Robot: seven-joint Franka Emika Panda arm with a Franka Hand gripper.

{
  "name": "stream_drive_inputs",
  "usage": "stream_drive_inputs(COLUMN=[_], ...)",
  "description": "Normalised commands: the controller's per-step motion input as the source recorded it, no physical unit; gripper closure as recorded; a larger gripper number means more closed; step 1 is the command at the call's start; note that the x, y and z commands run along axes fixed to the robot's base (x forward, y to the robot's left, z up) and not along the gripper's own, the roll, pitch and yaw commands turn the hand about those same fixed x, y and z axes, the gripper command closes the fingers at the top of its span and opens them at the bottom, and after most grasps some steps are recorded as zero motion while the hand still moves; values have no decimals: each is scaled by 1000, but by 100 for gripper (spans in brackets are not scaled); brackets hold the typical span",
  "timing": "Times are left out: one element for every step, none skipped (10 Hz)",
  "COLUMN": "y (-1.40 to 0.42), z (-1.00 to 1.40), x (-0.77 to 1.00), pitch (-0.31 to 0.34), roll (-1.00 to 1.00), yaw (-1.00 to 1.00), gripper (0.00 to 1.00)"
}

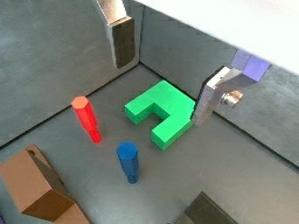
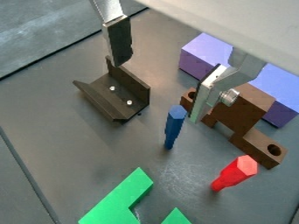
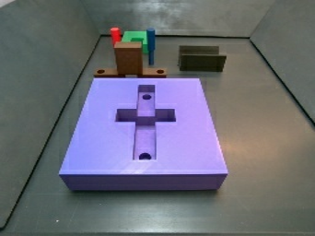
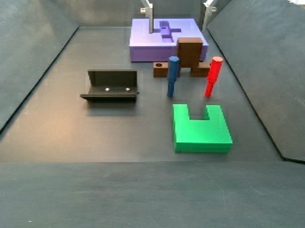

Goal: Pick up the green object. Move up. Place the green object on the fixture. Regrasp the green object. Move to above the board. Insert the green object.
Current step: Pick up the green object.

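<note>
Two prongs toward the board, gripper open to one side

Two silver fingers (image 1: 121,37) show in a wrist view, spread wide with nothing between them, so the gripper (image 1: 162,77) is open and hangs to one side of the green object (image 1: 162,111), not touching it. The piece lies flat on the dark surface (image 1: 52,61). A red peg (image 1: 86,118) and a blue peg (image 1: 128,163) stand just beside it, with a tan block (image 1: 35,186) further off.

In a wrist view the gripper (image 2: 163,74) hangs open above bare surface between the fixture (image 2: 114,94) and the brown block (image 2: 244,115); the board (image 2: 216,59) lies beyond, and only the two prongs of the green piece show at the frame's edge.

In a side view the board (image 3: 150,124) fills the foreground, its cross-shaped recess up; the green piece is mostly hidden behind the block and pegs, and the fixture (image 3: 202,59) sits near the back wall.

In a side view the green object (image 4: 201,127) lies flat, its long axis running toward the board (image 4: 167,40), both prongs and the notch pointing that way. The fixture (image 4: 112,86) stands well apart. The fingertips (image 4: 149,9) barely show at the top edge.
</note>
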Motion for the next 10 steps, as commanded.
stream_drive_inputs(y=[-69, 197, 566, 749, 831, 220, 80, 0, 0, 91], z=[0, -257, -423, -300, -343, -617, -700, -751, -674, -783], x=[0, -231, -149, -57, 0, 389, 440, 486, 423, 240], pitch=[0, -101, -61, -59, 0, 61, 90, 217, 253, 217], roll=[0, -227, -397, -463, -437, -260, -164, 0, 0, 0], yaw=[0, 0, 0, 0, 0, 0, -151, -320, -357, -320], gripper=[0, 0, 0, 0, 0, 0, 0, 0, 0, 0])
